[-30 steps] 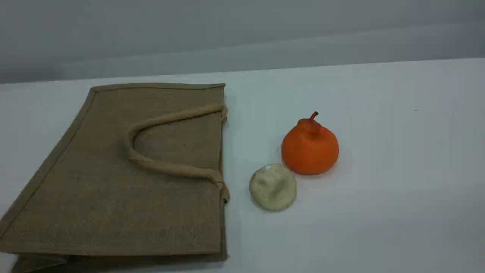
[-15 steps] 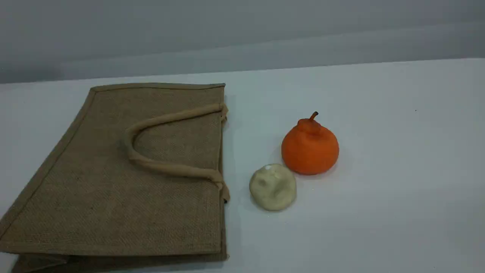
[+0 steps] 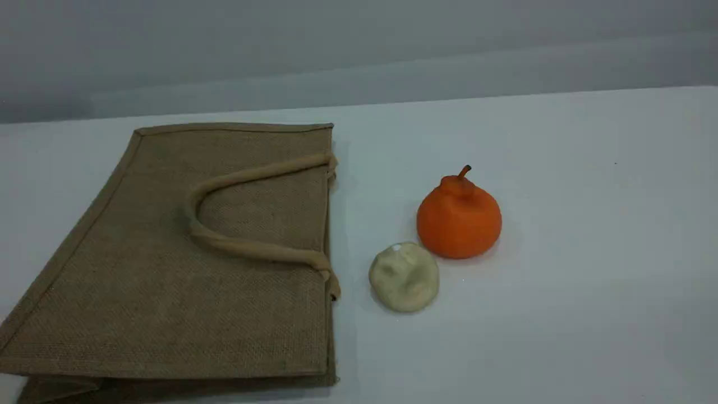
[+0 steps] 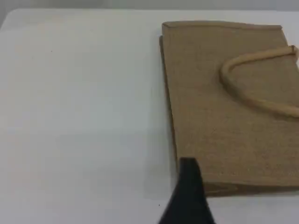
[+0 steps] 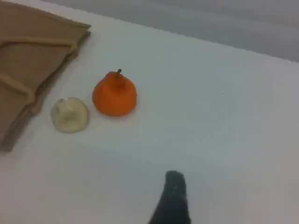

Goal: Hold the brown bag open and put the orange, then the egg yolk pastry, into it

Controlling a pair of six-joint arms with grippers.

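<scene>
The brown bag (image 3: 168, 269) lies flat and closed on the left of the white table, its mouth edge facing right. Its rope handle (image 3: 235, 177) is folded back onto the cloth. The orange (image 3: 459, 219) stands upright to the right of the bag, and the egg yolk pastry (image 3: 404, 276) sits just in front-left of it, touching or nearly so. Neither arm shows in the scene view. One dark fingertip (image 4: 189, 182) of my left gripper hovers by a corner of the bag (image 4: 224, 107). My right gripper's fingertip (image 5: 174, 196) is well short of the orange (image 5: 114, 94) and pastry (image 5: 69, 114). Both grip nothing.
The white table (image 3: 589, 252) stretches bare to the right of the fruit and in front of it. A grey wall (image 3: 359, 50) rises behind the table's far edge.
</scene>
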